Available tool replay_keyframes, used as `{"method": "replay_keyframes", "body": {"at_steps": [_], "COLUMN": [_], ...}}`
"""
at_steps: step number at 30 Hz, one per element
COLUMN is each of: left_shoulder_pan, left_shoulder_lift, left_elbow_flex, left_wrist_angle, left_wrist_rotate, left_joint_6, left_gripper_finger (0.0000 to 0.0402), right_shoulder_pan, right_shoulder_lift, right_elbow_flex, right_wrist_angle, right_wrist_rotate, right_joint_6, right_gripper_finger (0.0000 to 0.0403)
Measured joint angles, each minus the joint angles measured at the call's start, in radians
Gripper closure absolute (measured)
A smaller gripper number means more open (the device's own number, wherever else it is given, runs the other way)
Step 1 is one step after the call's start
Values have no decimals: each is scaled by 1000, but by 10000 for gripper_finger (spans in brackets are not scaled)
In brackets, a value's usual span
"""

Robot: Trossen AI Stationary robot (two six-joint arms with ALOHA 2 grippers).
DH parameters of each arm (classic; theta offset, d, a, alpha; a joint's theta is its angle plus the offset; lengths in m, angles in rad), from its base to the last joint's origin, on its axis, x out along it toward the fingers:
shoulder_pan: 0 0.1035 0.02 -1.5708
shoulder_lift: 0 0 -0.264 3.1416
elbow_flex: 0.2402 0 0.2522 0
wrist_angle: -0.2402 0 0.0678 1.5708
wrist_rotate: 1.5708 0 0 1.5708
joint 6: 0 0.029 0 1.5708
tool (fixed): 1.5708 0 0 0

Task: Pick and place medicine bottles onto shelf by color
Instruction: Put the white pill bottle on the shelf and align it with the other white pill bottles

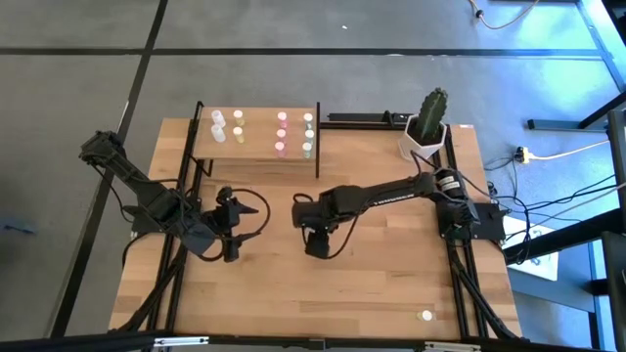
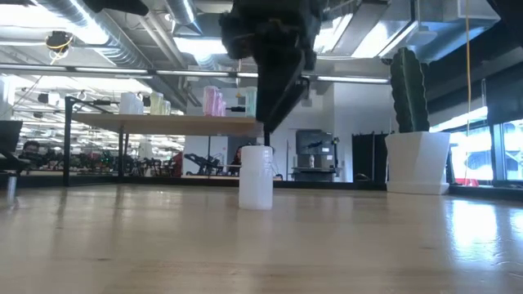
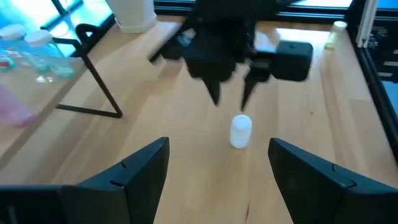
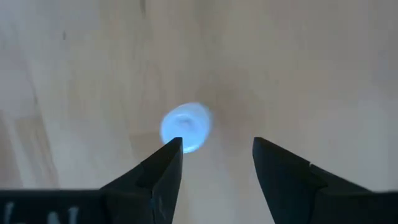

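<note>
A white medicine bottle [image 3: 240,131] stands upright on its base on the bare tabletop near the middle [image 2: 256,177]. My right gripper [image 3: 230,99] hangs open just above it, fingers pointing down and clear of its cap [image 4: 186,126]; in the high view it hides the bottle. My left gripper [image 1: 235,225] waits open at the table's left, aimed at the bottle. The shelf [image 1: 256,156] at the far edge carries white [image 1: 217,122], yellow [image 1: 238,125], pink [image 1: 282,132] and green [image 1: 307,132] bottles in separate groups.
A white pot with a green cactus [image 1: 427,132] stands at the far right corner. One small pale bottle [image 1: 426,315] stands alone near the front right edge. Black frame rails run along the table's left and right sides. Bare wood lies between the arms and the front edge.
</note>
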Motion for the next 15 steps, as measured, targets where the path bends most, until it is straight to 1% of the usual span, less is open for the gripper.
{"method": "replay_keyframes", "body": {"at_steps": [4,10,15], "left_shoulder_pan": [0,0,2], "left_shoulder_lift": [4,52,111], "left_elbow_flex": [0,0,1], "left_wrist_angle": [1,73,131], "left_wrist_rotate": [41,42,42], "left_joint_6": [0,0,-21], "left_gripper_finger": [134,134,134], "right_shoulder_pan": [19,95,161], "right_shoulder_lift": [0,0,0], "right_elbow_flex": [101,290,436], "right_wrist_angle": [-114,-252,-355], "right_wrist_rotate": [77,196,311], "right_joint_6": [53,94,97], "right_gripper_finger": [207,207,207]}}
